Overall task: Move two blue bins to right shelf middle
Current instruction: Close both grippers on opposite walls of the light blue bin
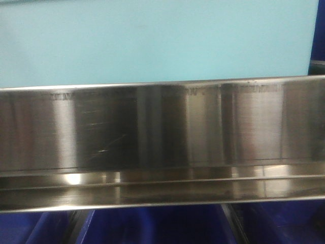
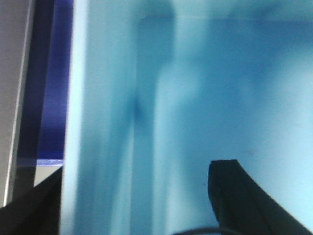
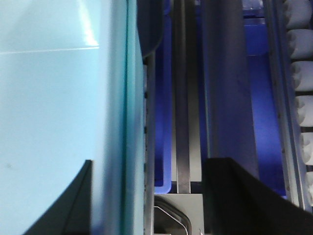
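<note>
left gripper (image 2: 139,166): wide open, nothing clamped. straddling a side wall of a pale blue bin (image 2: 220,88), one finger outside the wall, the other down inside. view is blurry, so can't confirm any contact with the plastic.

centre, front view: same pale bin filling the top of the frame, bottom edge hidden behind the brushed steel front of the right shelf middle (image 1: 162,127). looks seated on that level, going by the wall dropping straight behind the steel lip. dark blue bins (image 1: 152,226) on the level below. only one pale bin in sight, no sign of the second, so can't say which of the two this is.

right gripper (image 3: 149,161): also wide open and empty, straddling a rim of the bin. left finger over the pale interior, right finger outside, close to a steel upright (image 3: 182,98).

read: placement step, bin at the target level, both claws unclamped around its walls. can't tell how deep it sits on the shelf.

next move, probably: pull both grippers back along the finger line until clear of the walls. avoid sideways drag, likely to skid the bin on slick steel. then account for the other bin.
</note>
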Available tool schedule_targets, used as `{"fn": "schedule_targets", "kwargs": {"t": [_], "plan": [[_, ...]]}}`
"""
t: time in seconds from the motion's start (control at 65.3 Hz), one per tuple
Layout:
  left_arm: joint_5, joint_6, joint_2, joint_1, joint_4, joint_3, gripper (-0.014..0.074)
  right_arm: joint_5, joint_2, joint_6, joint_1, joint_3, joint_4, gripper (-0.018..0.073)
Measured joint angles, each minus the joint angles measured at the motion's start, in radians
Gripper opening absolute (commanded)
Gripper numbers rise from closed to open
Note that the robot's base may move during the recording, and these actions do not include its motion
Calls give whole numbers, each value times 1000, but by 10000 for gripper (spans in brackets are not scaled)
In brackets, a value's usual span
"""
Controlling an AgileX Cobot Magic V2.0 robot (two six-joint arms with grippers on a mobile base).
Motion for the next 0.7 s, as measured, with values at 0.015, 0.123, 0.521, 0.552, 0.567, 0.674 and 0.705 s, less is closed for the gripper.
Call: {"fn": "schedule_targets", "kwargs": {"t": [0.015,0.123,0.521,0.552,0.567,0.674,0.705], "plan": [[0,0,0,0,0,-3,382,0,0,0,0,2,0,288],[0,0,0,0,0,-19,382,0,11,0,0,2,-5,288],[5,-2,0,0,0,-21,382,0,11,0,0,2,-7,288],[5,-2,0,0,0,-21,382,0,11,0,0,2,-7,288],[5,-2,0,0,0,-21,382,0,11,0,0,2,-7,288],[5,-2,0,0,0,-21,382,0,11,0,0,2,-7,288],[6,-2,0,0,0,-21,382,0,11,0,0,2,-7,288]]}}
